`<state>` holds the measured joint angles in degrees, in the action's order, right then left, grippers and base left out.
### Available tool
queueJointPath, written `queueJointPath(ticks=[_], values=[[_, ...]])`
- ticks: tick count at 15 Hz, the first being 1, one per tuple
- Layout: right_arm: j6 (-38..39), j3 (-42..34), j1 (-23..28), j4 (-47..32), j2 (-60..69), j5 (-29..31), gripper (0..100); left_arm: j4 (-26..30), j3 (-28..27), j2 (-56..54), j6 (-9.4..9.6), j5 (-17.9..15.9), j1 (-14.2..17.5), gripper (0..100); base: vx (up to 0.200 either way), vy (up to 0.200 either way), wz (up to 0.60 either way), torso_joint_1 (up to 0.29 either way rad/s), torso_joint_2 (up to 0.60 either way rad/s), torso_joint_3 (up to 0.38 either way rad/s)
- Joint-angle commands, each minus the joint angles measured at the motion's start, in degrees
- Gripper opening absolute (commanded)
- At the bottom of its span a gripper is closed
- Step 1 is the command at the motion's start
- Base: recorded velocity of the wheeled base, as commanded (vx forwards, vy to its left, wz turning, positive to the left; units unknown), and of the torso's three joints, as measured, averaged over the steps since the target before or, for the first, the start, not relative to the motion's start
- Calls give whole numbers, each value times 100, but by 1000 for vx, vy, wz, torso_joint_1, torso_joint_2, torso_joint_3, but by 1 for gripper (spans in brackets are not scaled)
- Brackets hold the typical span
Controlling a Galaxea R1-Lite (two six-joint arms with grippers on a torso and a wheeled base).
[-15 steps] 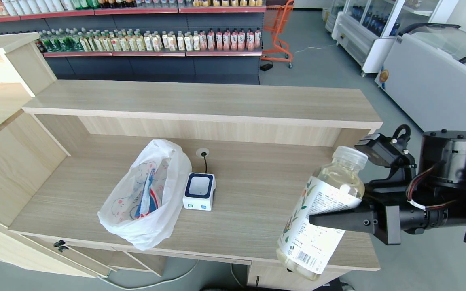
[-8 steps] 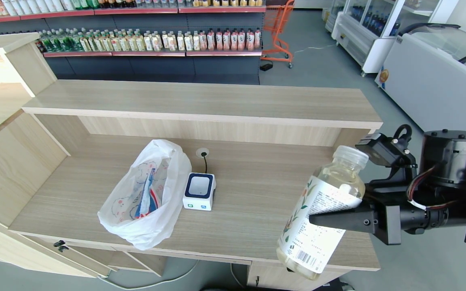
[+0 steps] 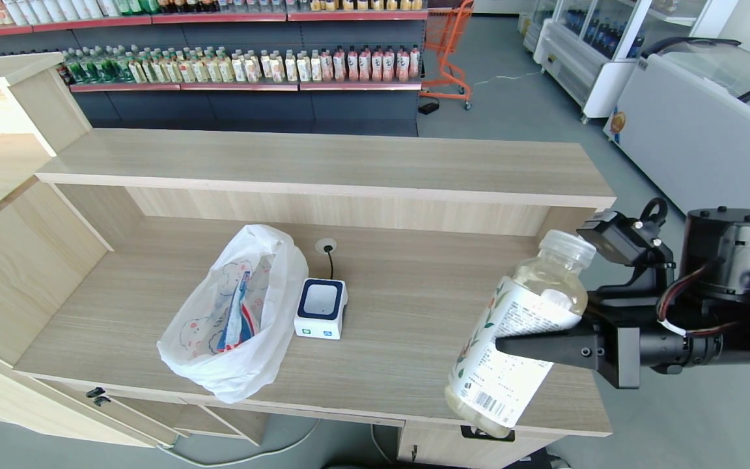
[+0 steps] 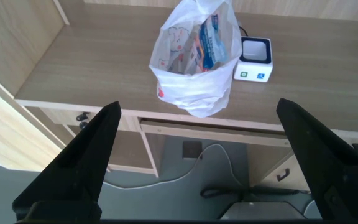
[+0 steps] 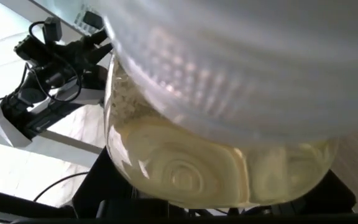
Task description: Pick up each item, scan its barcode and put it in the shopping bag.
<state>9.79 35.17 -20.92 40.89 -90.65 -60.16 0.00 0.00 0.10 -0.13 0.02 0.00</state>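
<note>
A clear bottle (image 3: 518, 339) of pale drink with a white flowered label hangs tilted over the counter's right front corner, cap up and away from me, barcode low on the label. My right gripper (image 3: 547, 335) is shut on its middle. The bottle's cap (image 5: 216, 162) looms large in the right wrist view. A white shopping bag (image 3: 235, 309) stands open on the counter's left half with a blue and red packet inside; it is also the bag (image 4: 197, 59) below my left arm. The white scanner (image 3: 320, 307) sits just right of the bag. My left gripper (image 4: 201, 168) stands open above the counter's front edge.
The wooden counter (image 3: 407, 312) has a raised back ledge (image 3: 323, 163) and a side wall at the left. The scanner's cable runs to a hole (image 3: 326, 245) behind it. Drink shelves, an orange cart and freezers stand in the room beyond.
The right gripper has shifted the bottle slightly, lifting its base a little toward the counter. The bag, the scanner and the left arm have stayed put.
</note>
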Motion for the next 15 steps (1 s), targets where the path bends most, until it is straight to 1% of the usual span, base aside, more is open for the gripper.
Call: queueJointPath(ticks=[1,2,3,4,5,6,8,10,12,15], values=[[-566,-10,0,33,-5,760,0,0,0,-1,-4,6,0,100,0,0,0,0,0,0],[-1172,-89,106,42,-49,1384,0,0,0,-1,-4,6,0,100,0,0,0,0,0,0],[-1902,-168,387,42,-128,2105,0,0,0,-1,-4,6,0,100,0,0,0,0,0,0],[-2614,-221,650,42,-164,2659,0,0,0,-1,-4,-2,0,100,0,0,0,0,0,0],[-3264,-239,923,42,-181,3186,0,0,0,-1,-4,-2,0,100,0,0,0,0,0,0],[-3791,-247,1143,51,-234,3458,0,0,0,-1,-4,-2,0,100,0,0,0,0,0,0],[-4618,-335,1538,139,-251,3854,0,0,0,-1,-4,-2,0,100,0,0,0,0,0,0],[-5426,-204,1828,174,-225,4003,0,0,0,-1,-4,-2,0,100,0,0,0,0,0,0],[-5822,-212,1899,174,-111,4012,0,0,0,-1,-4,-2,0,100,0,0,0,0,0,0],[-5971,-212,1907,253,-49,4012,0,0,0,-1,-4,-2,0,100,0,0,0,0,0,0]])
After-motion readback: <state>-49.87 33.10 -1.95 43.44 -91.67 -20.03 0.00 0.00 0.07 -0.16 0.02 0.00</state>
